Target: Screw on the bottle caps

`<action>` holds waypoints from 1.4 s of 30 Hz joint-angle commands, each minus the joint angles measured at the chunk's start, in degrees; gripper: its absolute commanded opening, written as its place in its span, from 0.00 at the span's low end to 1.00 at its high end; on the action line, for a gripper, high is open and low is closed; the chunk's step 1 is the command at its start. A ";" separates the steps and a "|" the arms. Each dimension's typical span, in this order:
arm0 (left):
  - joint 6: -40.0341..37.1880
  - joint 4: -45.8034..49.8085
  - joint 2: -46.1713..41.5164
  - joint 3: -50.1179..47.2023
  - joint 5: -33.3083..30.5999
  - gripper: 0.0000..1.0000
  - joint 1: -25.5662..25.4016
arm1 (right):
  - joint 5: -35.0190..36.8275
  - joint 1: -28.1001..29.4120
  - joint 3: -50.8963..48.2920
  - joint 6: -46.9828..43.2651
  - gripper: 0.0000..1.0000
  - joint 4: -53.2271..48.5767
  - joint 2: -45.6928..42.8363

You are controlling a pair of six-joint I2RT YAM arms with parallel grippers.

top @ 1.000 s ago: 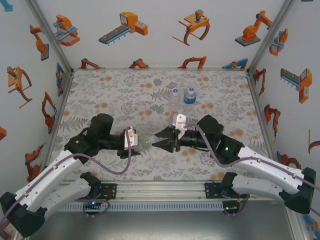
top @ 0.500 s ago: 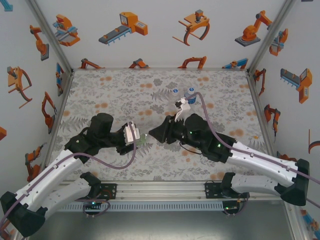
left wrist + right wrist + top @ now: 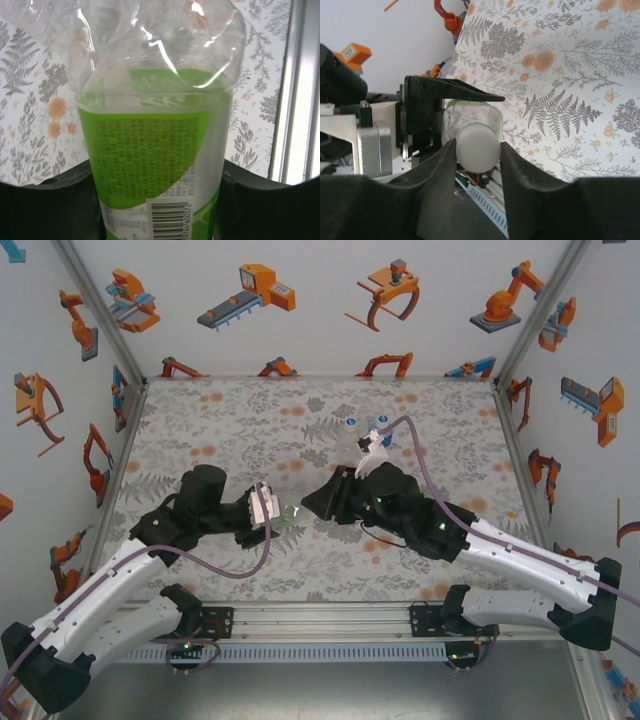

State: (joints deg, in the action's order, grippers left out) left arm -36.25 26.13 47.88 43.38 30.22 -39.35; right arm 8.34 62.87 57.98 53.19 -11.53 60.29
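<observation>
Table centre — bottle well off walls

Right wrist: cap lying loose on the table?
No, the cap sits between the right fingers, against the end of the bottle.

White arms, purple cables, black right hand

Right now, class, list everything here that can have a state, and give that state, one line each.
Left gripper: shut on the green-labelled bottle.
Right gripper: fingers hug the white cap; grip uncertain.
Green-labelled bottle: held on its side.
White cap: on that bottle's neck.
Far bottles: upright; capped.
</observation>
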 commanded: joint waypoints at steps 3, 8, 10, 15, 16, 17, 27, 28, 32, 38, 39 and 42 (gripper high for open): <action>-2.47 -1.12 -0.45 1.53 9.64 0.00 -0.71 | -3.58 -0.17 3.33 -15.82 0.52 1.93 -2.73; -3.24 -0.34 0.11 1.87 11.90 0.00 -0.70 | -8.14 -0.14 4.29 -30.04 0.57 1.51 -5.11; -3.47 0.04 0.29 1.95 12.62 0.00 -0.64 | -10.10 -0.16 5.15 -36.15 0.57 -0.05 -5.83; -4.07 0.72 0.55 2.09 14.45 0.00 -0.65 | -24.70 -0.13 6.21 -58.21 0.57 -4.83 -7.89; -4.10 0.85 0.63 2.15 14.79 0.00 -0.67 | -28.03 -0.20 6.58 -63.08 0.57 -6.51 -8.12; -4.26 0.94 0.79 2.15 15.08 0.00 -0.66 | -30.91 -0.16 7.00 -67.87 0.57 -8.32 -8.12; -5.75 2.61 2.02 2.59 18.10 0.00 -0.64 | -34.71 -0.12 13.33 -90.23 0.56 -20.57 -3.00; -5.92 2.77 2.13 2.68 18.25 0.00 -0.71 | -34.78 -0.13 13.54 -90.28 0.55 -20.39 -2.75; -6.11 3.05 2.49 2.86 18.40 0.00 -0.64 | -35.75 -0.17 13.71 -90.72 0.53 -20.32 -2.03; -6.26 3.21 2.70 2.94 18.83 0.00 -0.69 | -36.99 -0.12 13.80 -90.63 0.48 -19.50 -0.39; -6.24 3.31 2.72 2.94 18.83 0.00 -0.64 | -36.84 -0.17 13.99 -90.54 0.48 -19.50 -0.12; -6.37 3.47 2.64 2.94 18.83 0.00 -0.66 | -35.66 -0.16 14.18 -90.54 0.45 -19.50 0.27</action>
State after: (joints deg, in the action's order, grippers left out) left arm -41.10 28.36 50.50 44.25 46.59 -39.79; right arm -27.20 62.76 70.26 -36.12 -31.09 60.34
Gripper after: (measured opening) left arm 0.542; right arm 0.461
